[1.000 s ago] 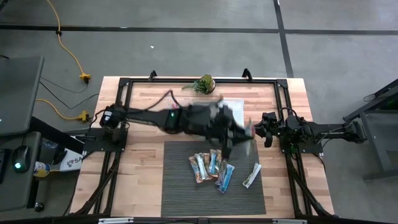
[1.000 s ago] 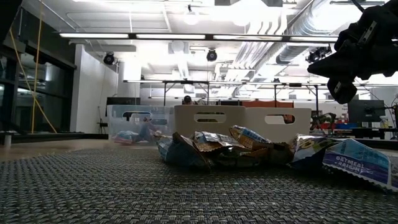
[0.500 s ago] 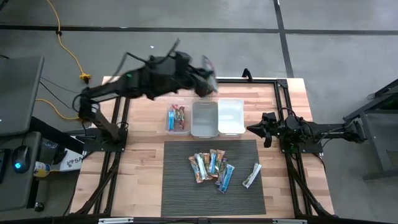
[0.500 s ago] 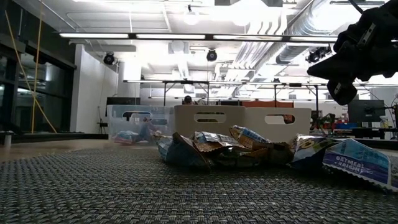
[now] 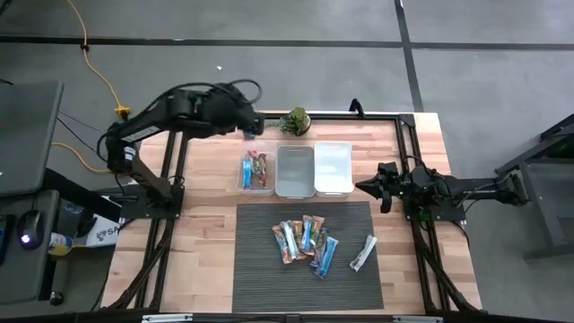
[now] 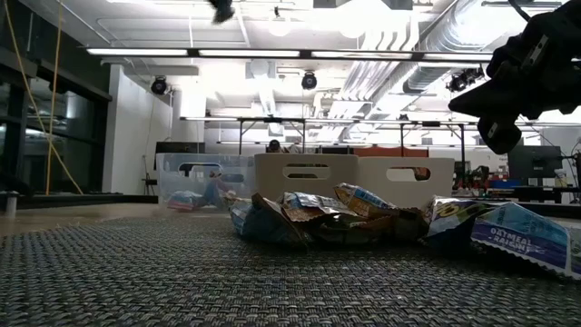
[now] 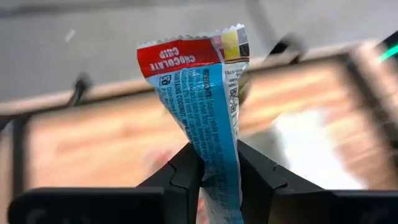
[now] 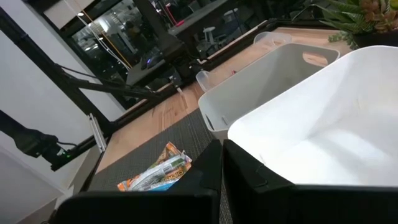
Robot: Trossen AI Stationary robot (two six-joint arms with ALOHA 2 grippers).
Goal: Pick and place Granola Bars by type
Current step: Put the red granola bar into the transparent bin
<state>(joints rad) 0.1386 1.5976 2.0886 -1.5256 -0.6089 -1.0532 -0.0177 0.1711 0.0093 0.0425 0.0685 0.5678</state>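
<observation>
My left gripper (image 5: 248,126) hangs high over the table's far left part, next to the small plant (image 5: 294,120). It is shut on a blue granola bar with a red end (image 7: 205,93). More granola bars (image 5: 305,240) lie in a loose heap on the dark mat (image 5: 260,269). A white-silver bar (image 5: 362,253) lies apart to their right. A few bars (image 5: 257,170) rest in the clear bin. My right gripper (image 5: 363,187) waits shut at the table's right side, beside the white bin (image 5: 333,168). My left gripper pinches the blue bar between its two fingers (image 7: 186,174), on the wrapper's blue part below the red end (image 7: 221,168). The wrapper narrows where the fingers meet it. The red end sticks out past the fingertips, and the bar is lifted clear of the table.
Three bins stand in a row beyond the mat: the clear one (image 5: 244,182), a grey one (image 5: 295,170) and the white one. The black frame rails (image 5: 179,144) run along the table's sides. Bare wood lies left of the mat (image 5: 197,251).
My left gripper has swung with the blue bar from above the mat's far right corner, toward the table's far edge, then left to a spot by the plant. It has turned on the way. The bar stays in the hold.
</observation>
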